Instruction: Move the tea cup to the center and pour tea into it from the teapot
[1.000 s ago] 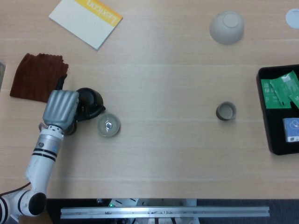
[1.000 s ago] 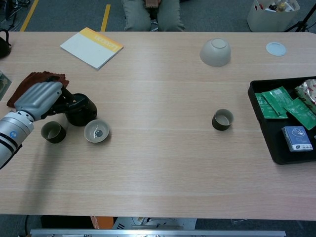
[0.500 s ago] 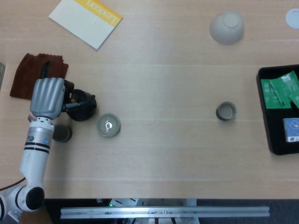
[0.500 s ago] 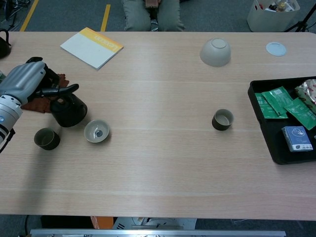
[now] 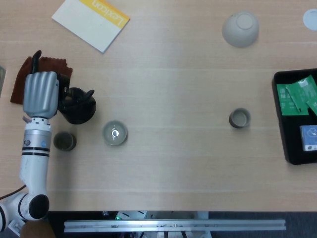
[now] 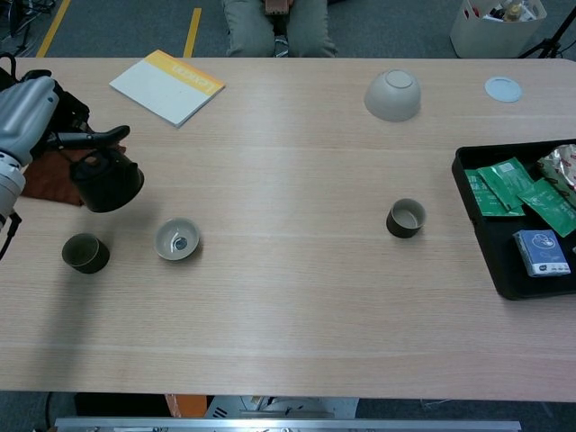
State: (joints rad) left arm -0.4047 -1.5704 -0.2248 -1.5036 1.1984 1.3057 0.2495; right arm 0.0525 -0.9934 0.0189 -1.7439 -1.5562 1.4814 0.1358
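Observation:
My left hand (image 5: 40, 92) (image 6: 27, 112) grips the black teapot (image 5: 79, 105) (image 6: 108, 180) by its handle and holds it lifted above the table's left side, its spout pointing right. A dark tea cup (image 5: 64, 141) (image 6: 85, 253) stands just in front of the pot. A small pale lid-like dish (image 5: 115, 133) (image 6: 175, 239) lies to that cup's right. A second dark tea cup (image 5: 239, 118) (image 6: 406, 218) stands right of the table's middle. My right hand shows in neither view.
A brown cloth (image 5: 17, 87) (image 6: 40, 184) lies under and behind my left hand. A yellow-and-white booklet (image 5: 91, 20) (image 6: 167, 85) lies at the back left, an upturned grey bowl (image 5: 240, 29) (image 6: 392, 94) at the back right. A black tray (image 5: 276, 94) (image 6: 461, 171) of packets sits at the right edge.
My left hand has raised the teapot off the table and carried it back and to the left, uncovering the dark cup in front. That cup has shifted slightly left and toward the front; nothing else has moved.

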